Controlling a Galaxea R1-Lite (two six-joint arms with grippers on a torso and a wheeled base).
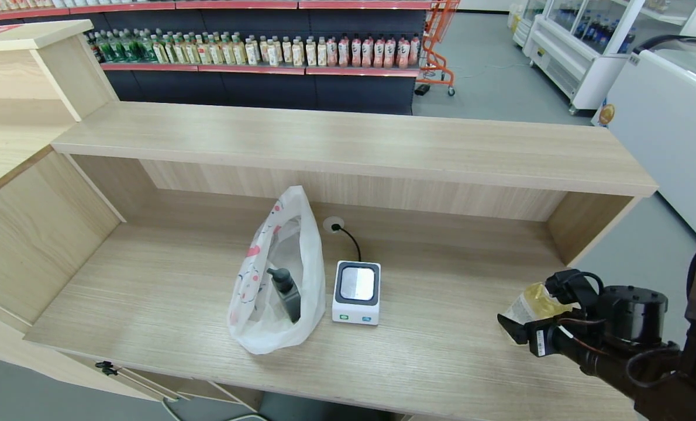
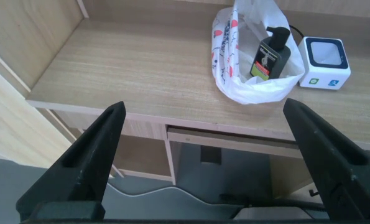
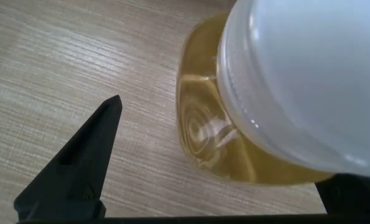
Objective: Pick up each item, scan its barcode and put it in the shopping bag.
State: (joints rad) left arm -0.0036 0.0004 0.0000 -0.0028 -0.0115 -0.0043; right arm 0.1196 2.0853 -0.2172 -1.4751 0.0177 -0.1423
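A white shopping bag [image 1: 248,292] with red print stands open at the middle of the wooden counter [image 1: 149,292], with a black pump bottle [image 1: 288,294] inside it. Right beside it sits the white barcode scanner [image 1: 357,285]. Near the counter's right end is a bottle of yellow liquid [image 1: 529,305] with a white cap [image 3: 309,74]. My right gripper [image 1: 540,307] stands open around it, and one finger [image 3: 79,168] is clear of the bottle's side. My left gripper [image 2: 204,109] is open and holds nothing, out in front of the counter's front edge, looking at the bag [image 2: 234,62], pump bottle [image 2: 270,53] and scanner [image 2: 324,61].
A raised wooden ledge [image 1: 348,140] runs along the back of the counter, with side walls at both ends. The scanner's cable [image 1: 351,238] goes into a hole in the counter. Drawers [image 2: 234,140] sit under the front edge. Broad bare counter lies left of the bag.
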